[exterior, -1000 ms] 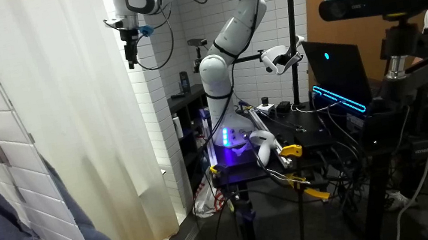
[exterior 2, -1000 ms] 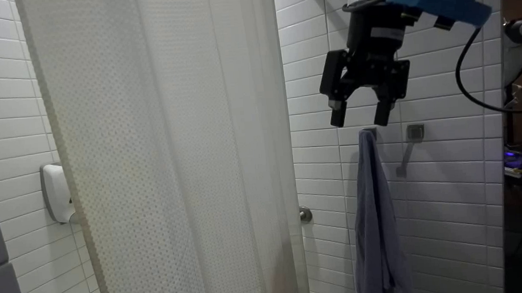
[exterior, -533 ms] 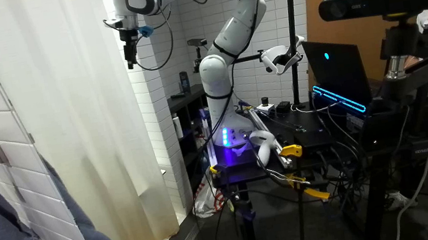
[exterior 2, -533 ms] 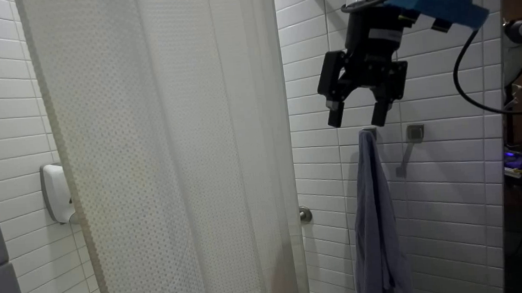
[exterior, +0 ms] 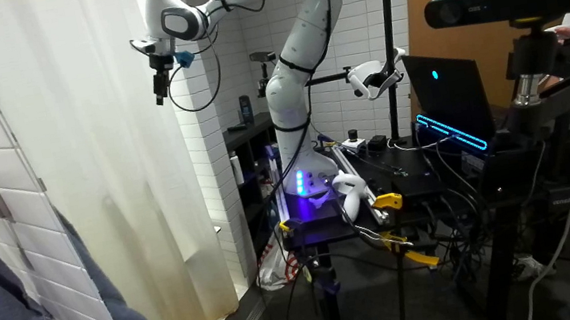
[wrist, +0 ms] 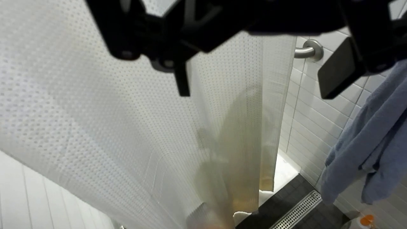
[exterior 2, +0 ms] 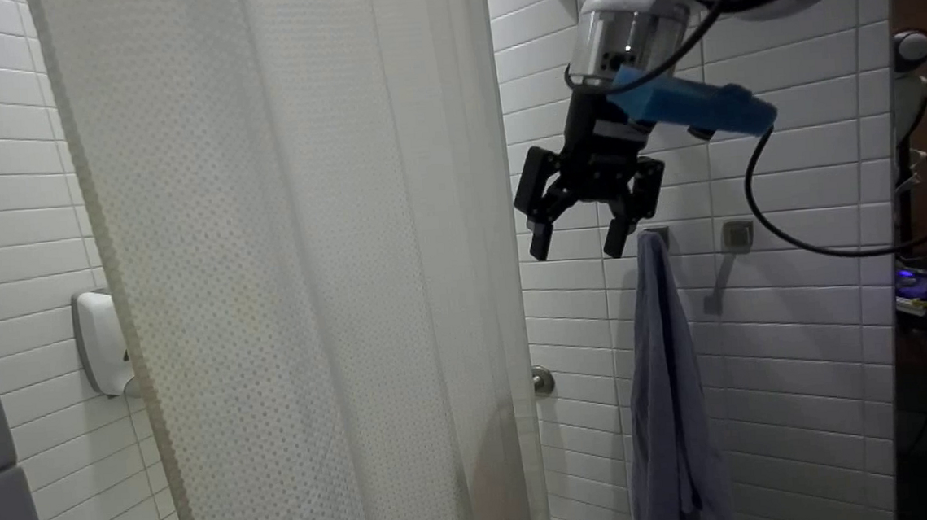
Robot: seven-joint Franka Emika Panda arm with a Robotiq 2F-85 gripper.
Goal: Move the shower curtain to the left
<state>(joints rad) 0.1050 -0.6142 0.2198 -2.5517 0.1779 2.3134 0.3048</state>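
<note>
Off-white and softly pleated, the shower curtain hangs tall in both exterior views. My gripper points down just right of the curtain's right-hand edge in that exterior view, its jaws wide apart and nothing between them. Seen in another exterior view, the gripper is in front of the upper part of the curtain. In the wrist view the fingers come in from the top. The curtain's free edge appears between them there; how far below them it lies I cannot tell.
A blue-grey garment hangs on the white tiled wall near the gripper, beside a square hook. A metal bar end juts from the wall. A loose black cable trails from the wrist. A laptop stands behind the arm.
Over the last half second my gripper has come down and shifted leftward in both exterior views, nearer the curtain's edge. Its jaws stay apart. The curtain hangs as before.
</note>
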